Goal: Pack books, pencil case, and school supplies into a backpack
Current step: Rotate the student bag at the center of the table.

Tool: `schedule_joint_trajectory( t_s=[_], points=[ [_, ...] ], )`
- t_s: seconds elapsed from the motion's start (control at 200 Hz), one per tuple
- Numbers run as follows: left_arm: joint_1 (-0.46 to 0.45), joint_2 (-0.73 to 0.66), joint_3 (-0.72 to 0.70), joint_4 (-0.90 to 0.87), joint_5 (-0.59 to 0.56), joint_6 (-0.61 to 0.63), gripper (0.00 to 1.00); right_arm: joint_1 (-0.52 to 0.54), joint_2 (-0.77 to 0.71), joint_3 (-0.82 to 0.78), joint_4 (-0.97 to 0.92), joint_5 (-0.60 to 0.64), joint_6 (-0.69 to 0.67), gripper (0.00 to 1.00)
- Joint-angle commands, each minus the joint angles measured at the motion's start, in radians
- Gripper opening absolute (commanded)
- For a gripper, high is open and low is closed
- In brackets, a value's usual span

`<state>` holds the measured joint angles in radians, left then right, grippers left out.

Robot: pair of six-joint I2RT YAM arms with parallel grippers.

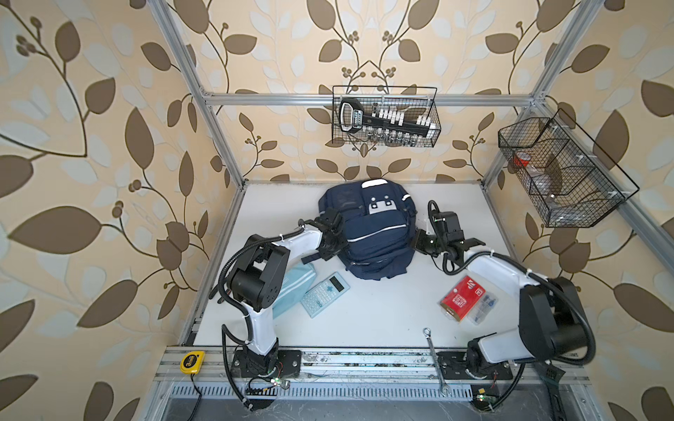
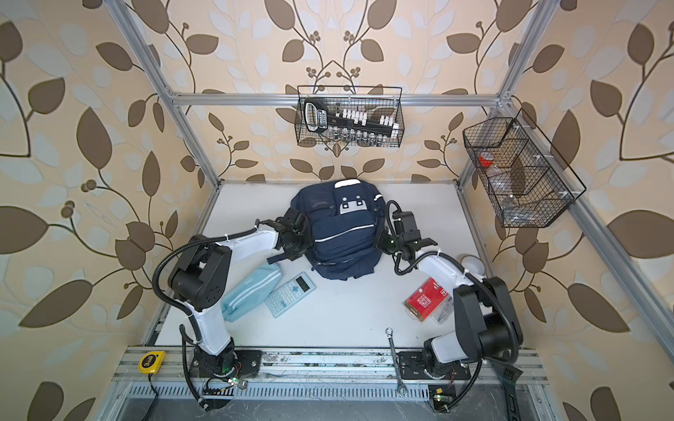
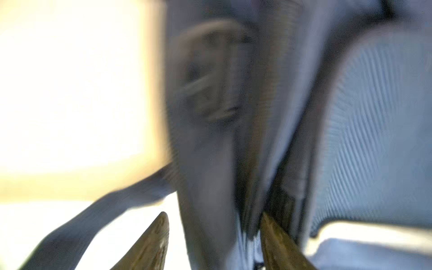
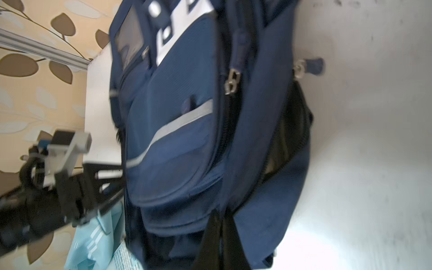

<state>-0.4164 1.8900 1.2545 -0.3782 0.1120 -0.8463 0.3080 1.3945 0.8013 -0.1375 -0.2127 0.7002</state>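
While the backpack is lying front-up at the middle of the bench in both top views, the left claw is sitting at its left edge in the frame and the right claw is reaching to its right edge. At the lower left, the pencil case is lying partly under the left arm, with the calculator just beside it. The clear box with the red label is resting at the lower right, apart from the backpack.

In the blurred left wrist view, the left claw is standing spread, with a fold of backpack fabric running between its tips. One fingertip is staying clear of the cloth.

In the right wrist view, the right claw is showing as a dark wedge at bottom centre, pressed together against the backpack. Whether it is pinching fabric I cannot tell. The pencil case is peeking out at the lower left.
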Motion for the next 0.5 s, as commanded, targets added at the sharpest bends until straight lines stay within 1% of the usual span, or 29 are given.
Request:
schedule_joint_trajectory(
  t_s=[0.0, 0.015, 0.02, 0.025, 0.075, 0.12, 0.16, 0.175, 0.205, 0.26, 0.325, 0.37, 0.415, 0.495],
  points=[
    [0.006, -0.003, 0.088, 0.029, 0.006, 0.075, 0.64, 0.137, -0.033, -0.067, 0.024, -0.002, 0.133, 0.0],
    [0.006, -0.008, 0.089, 0.028, 0.012, 0.08, 0.65, 0.144, -0.032, -0.065, 0.009, 0.007, 0.132, 0.02],
    [0.006, -0.009, 0.089, 0.028, 0.015, 0.081, 0.65, 0.147, -0.032, -0.061, -0.003, 0.015, 0.13, 0.05],
    [0.005, -0.012, 0.088, 0.027, 0.016, 0.083, 0.65, 0.147, -0.032, -0.061, -0.003, 0.015, 0.13, 0.05],
    [-0.003, -0.053, 0.066, 0.025, 0.02, 0.085, 0.66, 0.138, -0.045, -0.052, -0.06, 0.069, 0.121, 0.21],
    [-0.018, -0.107, 0.024, 0.025, 0.018, 0.087, 0.68, 0.103, -0.079, -0.053, -0.09, 0.103, 0.1, 0.34],
    [-0.043, -0.164, -0.023, 0.021, 0.008, 0.084, 0.69, 0.053, -0.115, -0.051, -0.12, 0.113, 0.08, 0.48],
    [-0.056, -0.187, -0.042, 0.021, 0.003, 0.079, 0.7, 0.032, -0.13, -0.049, -0.132, 0.113, 0.072, 0.52],
    [-0.087, -0.231, -0.08, 0.026, -0.003, 0.072, 0.71, -0.011, -0.158, -0.048, -0.15, 0.111, 0.056, 0.55],
    [-0.159, -0.309, -0.14, 0.025, -0.033, 0.054, 0.74, -0.083, -0.198, -0.046, -0.169, 0.095, 0.025, 0.57],
    [-0.239, -0.383, -0.199, 0.046, -0.069, 0.015, 0.78, -0.153, -0.22, -0.059, -0.172, 0.063, -0.011, 0.58],
    [-0.273, -0.411, -0.228, 0.087, -0.074, -0.002, 0.8, -0.183, -0.22, -0.071, -0.171, 0.066, -0.05, 0.49],
    [-0.289, -0.407, -0.23, 0.113, -0.061, -0.046, 0.8, -0.188, -0.215, -0.09, -0.171, 0.113, -0.087, 0.42],
    [-0.298, -0.345, -0.17, 0.105, -0.046, -0.033, 0.81, -0.191, -0.203, -0.139, -0.158, 0.121, -0.113, 0.37]
  ],
)
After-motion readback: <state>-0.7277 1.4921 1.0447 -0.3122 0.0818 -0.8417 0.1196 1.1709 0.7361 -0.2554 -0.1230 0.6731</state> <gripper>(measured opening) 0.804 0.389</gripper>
